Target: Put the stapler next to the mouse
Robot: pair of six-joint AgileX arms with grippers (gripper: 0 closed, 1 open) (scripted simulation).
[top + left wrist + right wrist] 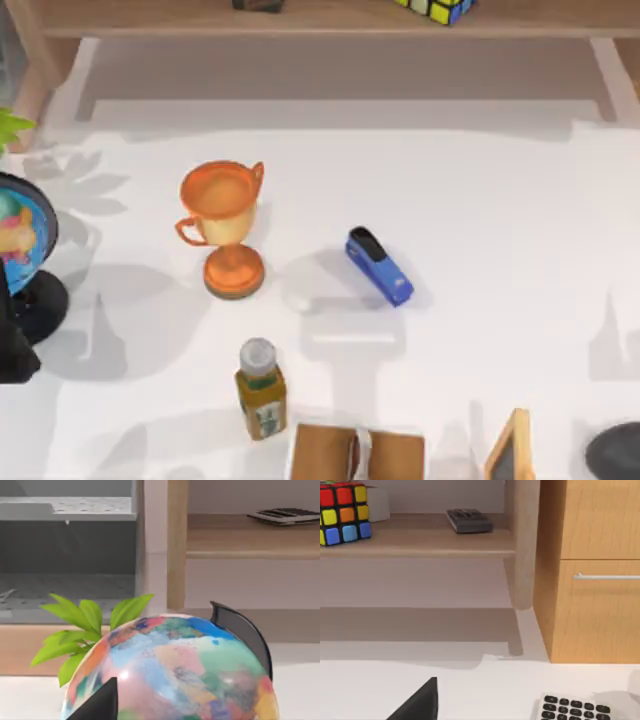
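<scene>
Mouse (617, 452) getting clipped by the top view's bottom-right corner, well away from the stapler (379, 266); just a dark rounded edge showing. Globe (22, 235) running off the left edge, far side of the trophy (226, 228) from the stapler. Small blackboard (510, 447) and brown box (356, 452) below the stapler getting cut by the bottom edge. Rubik's cube (437, 8) on the shelf above the stapler sliced by the top edge. Calculator (574, 708) in the right wrist view cropped at the bottom. Dark wedge (98, 703) overlapping the globe in the left wrist view, too partial for reading finger state.
</scene>
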